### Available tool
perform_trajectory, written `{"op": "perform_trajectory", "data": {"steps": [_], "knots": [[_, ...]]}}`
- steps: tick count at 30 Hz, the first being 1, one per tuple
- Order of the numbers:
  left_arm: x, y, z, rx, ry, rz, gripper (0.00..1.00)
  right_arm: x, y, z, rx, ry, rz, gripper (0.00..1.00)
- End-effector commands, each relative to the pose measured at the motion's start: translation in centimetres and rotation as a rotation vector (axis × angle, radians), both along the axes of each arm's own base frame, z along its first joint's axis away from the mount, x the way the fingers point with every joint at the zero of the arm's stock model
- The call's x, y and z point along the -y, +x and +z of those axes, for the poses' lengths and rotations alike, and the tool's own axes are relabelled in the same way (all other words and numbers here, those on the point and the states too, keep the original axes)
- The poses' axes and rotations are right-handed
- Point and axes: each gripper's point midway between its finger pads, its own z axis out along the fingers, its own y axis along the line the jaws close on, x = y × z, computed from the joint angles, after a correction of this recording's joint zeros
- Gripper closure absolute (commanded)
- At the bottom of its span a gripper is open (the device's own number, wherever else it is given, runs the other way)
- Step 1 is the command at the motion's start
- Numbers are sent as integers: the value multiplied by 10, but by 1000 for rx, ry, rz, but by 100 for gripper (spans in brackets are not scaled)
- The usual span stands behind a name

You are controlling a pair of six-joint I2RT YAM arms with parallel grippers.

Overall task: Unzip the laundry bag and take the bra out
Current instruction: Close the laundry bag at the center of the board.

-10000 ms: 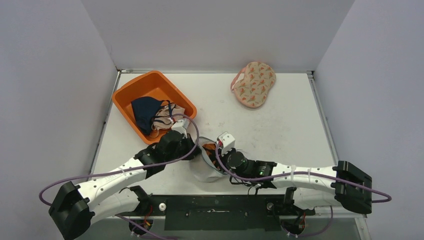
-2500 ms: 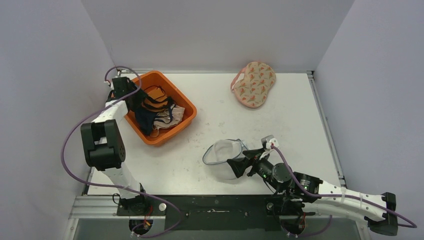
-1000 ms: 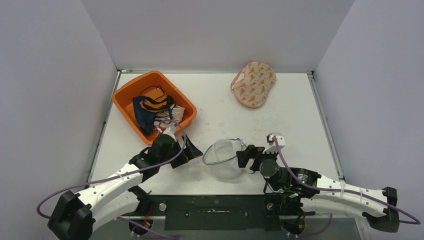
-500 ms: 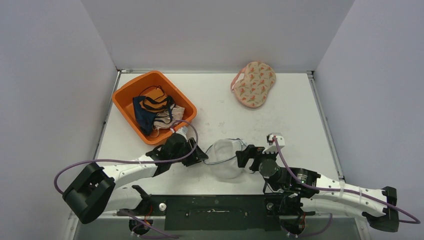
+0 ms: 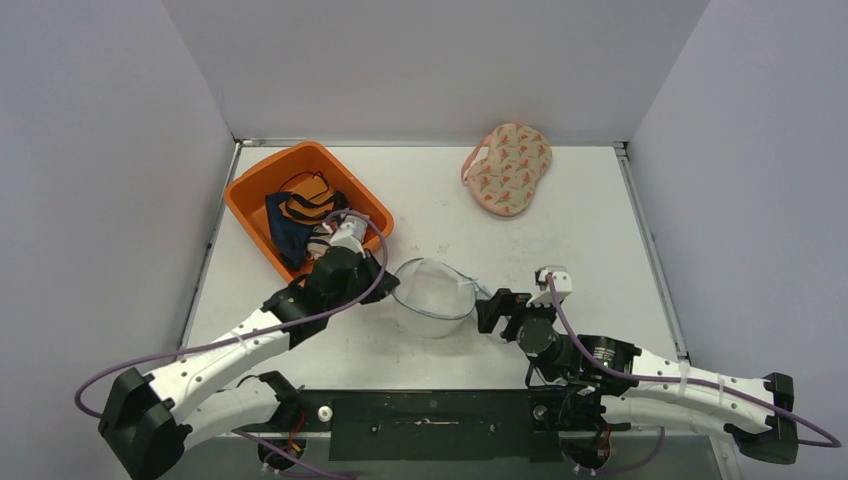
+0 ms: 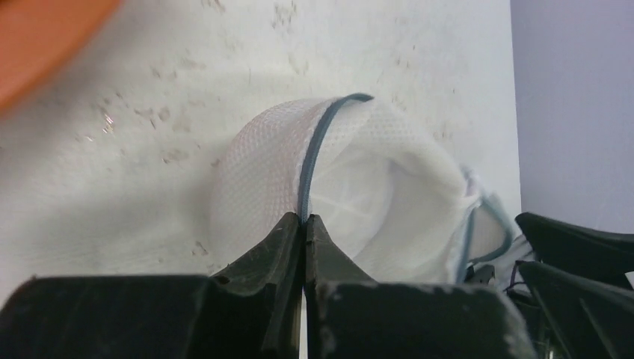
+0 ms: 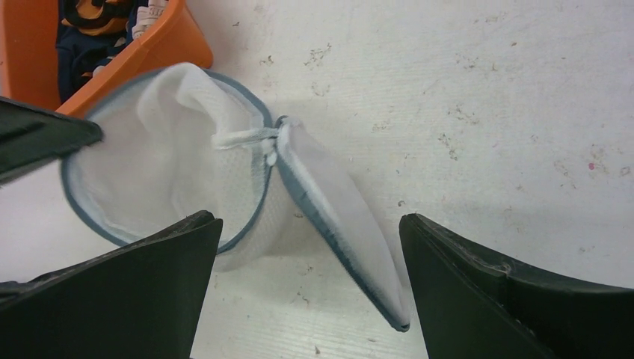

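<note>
Left fingers (image 6: 280, 243) clenched on the blue rim (image 6: 314, 149) of the unzipped laundry bag (image 5: 432, 298); right fingers (image 7: 142, 284) spread, holding nothing. The bag looks empty. Next move: confirm its interior, then release.

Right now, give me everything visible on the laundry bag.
The laundry bag is white mesh edged with blue-grey piping. Its mouth gapes wide open and nothing shows inside. It is held up by its rim above the table, close beside the orange bin. The left gripper has its fingers shut on the piped rim. The right gripper stands open astride the loose flap; whether it touches is unclear.
</note>
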Motion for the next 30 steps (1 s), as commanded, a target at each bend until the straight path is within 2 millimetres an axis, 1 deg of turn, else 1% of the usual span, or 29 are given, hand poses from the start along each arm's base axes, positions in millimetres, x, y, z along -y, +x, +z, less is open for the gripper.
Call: {"op": "perform_trajectory", "data": {"steps": [1, 4, 7, 9, 12, 17, 19, 20, 21, 25, 28, 30], "knots": [[-46, 11, 35, 143, 220, 80, 100, -6, 5, 18, 50, 45, -4, 6], [-62, 9, 36, 149, 290, 102, 100, -18, 5, 9, 53, 22, 37, 6], [-68, 6, 28, 136, 325, 98, 100, -28, 6, -5, 58, -37, 77, 5], [-69, 4, 23, 126, 331, 94, 100, -33, 6, -17, 57, -71, 101, 4], [-69, 1, 18, 117, 330, 87, 100, -34, 6, -35, 29, -89, 90, 4], [-67, -1, 14, 109, 319, 78, 100, -27, 7, -72, -89, -72, 16, 4], [-66, -2, 13, 106, 312, 72, 100, -31, 8, -85, -133, -60, 24, 2], [-66, -3, 12, 105, 308, 69, 100, -33, 9, -91, -154, -63, 29, 3], [-65, -4, 10, 100, 304, 64, 100, -34, 10, -99, -176, -84, 25, 6], [-64, -8, 9, 97, 281, 56, 100, -40, 21, -118, -211, -164, 8, 18], [-65, -11, 9, 99, 273, 54, 100, -38, 33, -131, -226, -237, -34, 33], [-66, -12, 8, 96, 272, 53, 100, -32, 39, -139, -243, -281, -75, 44]]}}
